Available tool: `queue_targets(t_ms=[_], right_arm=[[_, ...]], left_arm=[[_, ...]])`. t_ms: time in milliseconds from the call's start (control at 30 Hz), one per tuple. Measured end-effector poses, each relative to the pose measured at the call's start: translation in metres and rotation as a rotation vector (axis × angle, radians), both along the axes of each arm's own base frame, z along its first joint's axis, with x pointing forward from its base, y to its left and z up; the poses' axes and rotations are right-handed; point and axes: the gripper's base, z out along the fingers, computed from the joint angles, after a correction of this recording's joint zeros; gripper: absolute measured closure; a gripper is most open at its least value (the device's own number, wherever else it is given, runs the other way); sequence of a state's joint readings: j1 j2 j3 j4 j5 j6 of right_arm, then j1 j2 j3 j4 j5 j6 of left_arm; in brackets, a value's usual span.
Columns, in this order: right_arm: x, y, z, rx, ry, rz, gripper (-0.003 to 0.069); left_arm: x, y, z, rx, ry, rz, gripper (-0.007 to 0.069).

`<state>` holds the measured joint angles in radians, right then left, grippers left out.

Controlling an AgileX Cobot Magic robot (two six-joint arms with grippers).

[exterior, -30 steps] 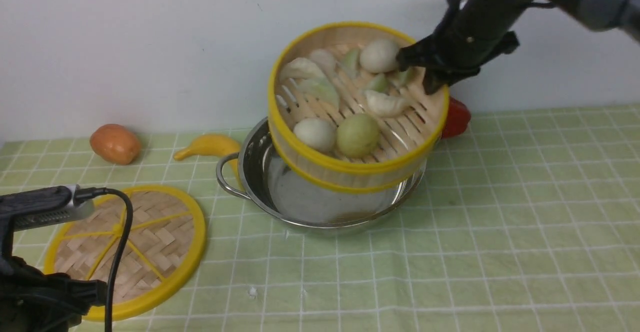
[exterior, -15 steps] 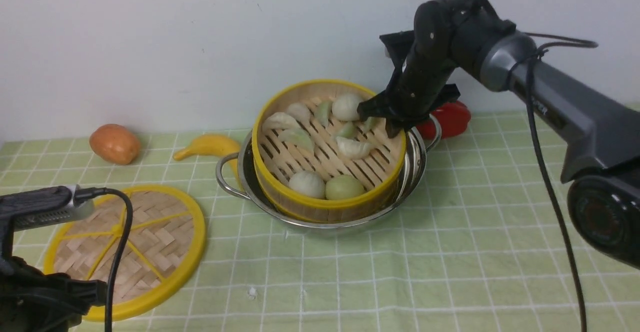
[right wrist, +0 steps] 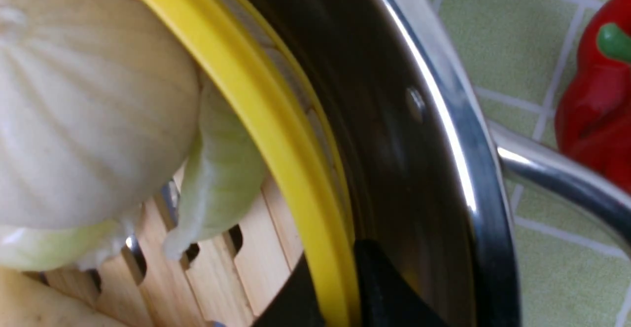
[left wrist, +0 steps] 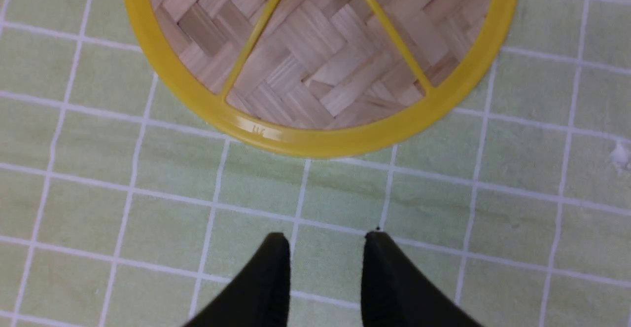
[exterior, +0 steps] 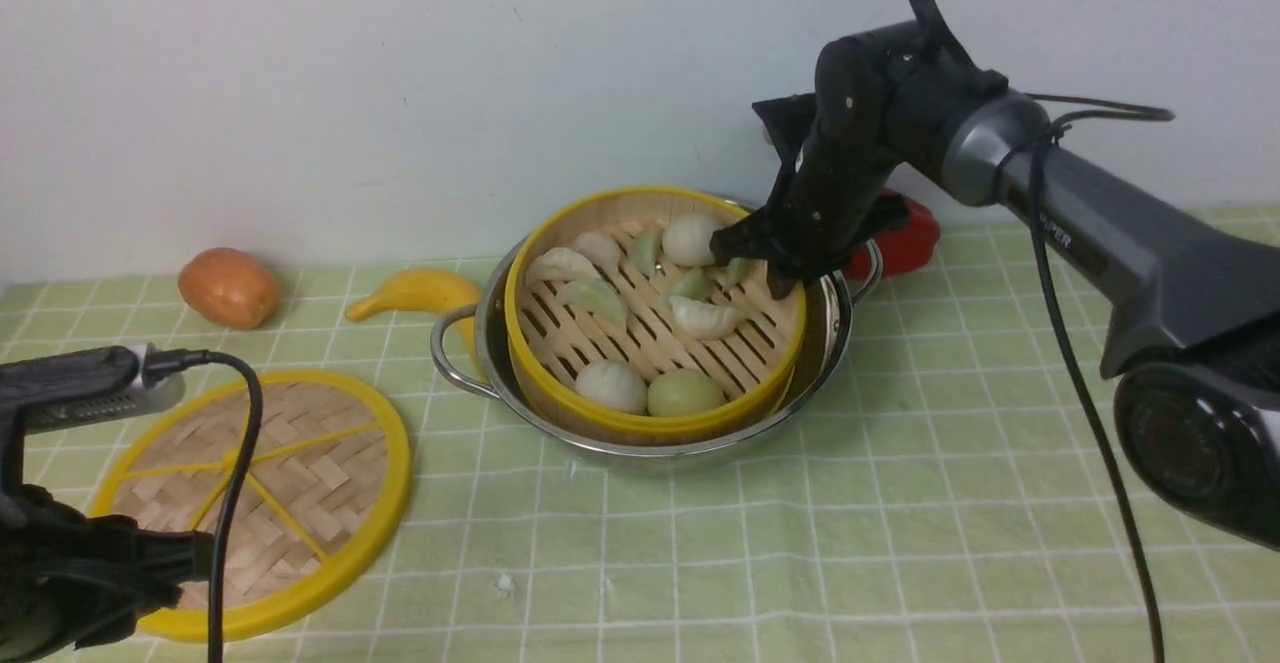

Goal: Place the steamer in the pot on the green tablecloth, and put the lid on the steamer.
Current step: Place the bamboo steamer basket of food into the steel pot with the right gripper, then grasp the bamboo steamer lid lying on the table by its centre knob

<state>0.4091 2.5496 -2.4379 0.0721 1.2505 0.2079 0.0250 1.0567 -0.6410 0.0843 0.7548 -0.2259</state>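
Note:
The steamer (exterior: 640, 430), a yellow-rimmed bamboo basket holding buns and dumplings, sits inside the steel pot (exterior: 487, 328) on the green tablecloth (exterior: 950, 463). My right gripper (exterior: 775, 268) is shut on the steamer's far right rim. In the right wrist view the yellow rim (right wrist: 256, 100) runs between the jaws of that gripper (right wrist: 335, 268), with the pot wall (right wrist: 443, 134) just outside. The lid (exterior: 270, 483) lies flat on the cloth at the front left. In the left wrist view my left gripper (left wrist: 326, 238) is open and empty, just short of the lid's rim (left wrist: 315, 144).
A red pepper (exterior: 905, 238) lies right behind the pot's far handle and shows in the right wrist view (right wrist: 596, 95). A banana (exterior: 420, 291) and an orange-brown fruit (exterior: 230, 286) lie at the back left. A white wall runs behind the cloth.
My right gripper has carried the steamer down from above the pot until it sits inside the pot. The lid has not moved; the left arm has barely shifted.

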Motion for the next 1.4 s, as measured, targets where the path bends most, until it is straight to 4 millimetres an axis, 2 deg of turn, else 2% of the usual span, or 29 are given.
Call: queue_targets(t_ms=[133, 333, 367, 467, 567, 600, 633, 733, 767, 800, 833, 933, 967, 1100, 1133, 1167, 1267, 1333, 1400], right_arm=[[0.0, 0.002, 0.002, 0.022, 0.0, -0.001, 0.0524], [-0.001, 0.003, 0.01, 0.051, -0.009, 0.002, 0.0316], [-0.001, 0.003, 0.011, 0.052, -0.012, 0.002, 0.0309], [-0.004, 0.002, 0.036, 0.07, -0.058, 0.007, 0.0212], [-0.01, -0.002, 0.068, 0.077, -0.121, 0.022, 0.0172], [-0.011, -0.002, 0.073, 0.08, -0.133, 0.023, 0.0168], [-0.015, -0.006, 0.093, 0.088, -0.171, 0.027, 0.016], [-0.028, -0.018, 0.129, 0.088, -0.23, 0.026, 0.0154], [-0.038, -0.027, 0.147, 0.077, -0.252, 0.024, 0.0152], [-0.04, -0.028, 0.15, 0.077, -0.255, 0.024, 0.0152], [-0.053, -0.039, 0.166, 0.063, -0.266, 0.018, 0.0152], [-0.091, -0.066, 0.194, 0.023, -0.273, 0.012, 0.0162], [-0.094, -0.068, 0.199, 0.028, -0.285, 0.01, 0.0162], [-0.166, -0.108, 0.227, -0.027, -0.297, -0.007, 0.0197], [-0.173, -0.111, 0.23, -0.03, -0.303, -0.007, 0.0201], [-0.196, -0.121, 0.239, -0.037, -0.328, -0.012, 0.0214], [-0.233, -0.134, 0.253, -0.034, -0.375, -0.017, 0.0236], [-0.271, -0.148, 0.265, -0.016, -0.429, -0.021, 0.0262], [-0.283, -0.152, 0.269, -0.008, -0.449, -0.024, 0.0271]], left_arm=[[0.008, 0.001, 0.012, 0.013, -0.036, -0.003, 0.0424], [0.029, 0.005, 0.042, 0.064, -0.049, -0.008, 0.0381], [0.03, 0.006, 0.042, 0.066, -0.047, -0.007, 0.0381], [0.044, 0.007, 0.046, 0.075, -0.005, -0.004, 0.0349], [0.058, 0.008, 0.04, 0.078, 0.038, -0.005, 0.034], [0.059, 0.008, 0.039, 0.078, 0.041, -0.005, 0.034], [0.067, 0.008, 0.033, 0.085, 0.07, -0.008, 0.034], [0.082, 0.009, 0.021, 0.095, 0.105, -0.015, 0.034], [0.089, 0.01, 0.015, 0.095, 0.115, -0.019, 0.034], [0.091, 0.01, 0.014, 0.095, 0.114, -0.019, 0.034], [0.102, 0.01, 0.007, 0.094, 0.123, -0.023, 0.034], [0.122, 0.01, -0.005, 0.093, 0.135, -0.029, 0.034], [0.124, 0.01, -0.008, 0.092, 0.142, -0.03, 0.034], [0.156, 0.011, -0.031, 0.1, 0.199, -0.037, 0.034], [0.158, 0.012, -0.032, 0.102, 0.2, -0.037, 0.034], [0.165, 0.012, -0.039, 0.111, 0.221, -0.04, 0.034], [0.176, 0.014, -0.049, 0.132, 0.255, -0.048, 0.034], [0.183, 0.016, -0.057, 0.145, 0.275, -0.054, 0.034], [0.185, 0.016, -0.061, 0.147, 0.284, -0.055, 0.034]])
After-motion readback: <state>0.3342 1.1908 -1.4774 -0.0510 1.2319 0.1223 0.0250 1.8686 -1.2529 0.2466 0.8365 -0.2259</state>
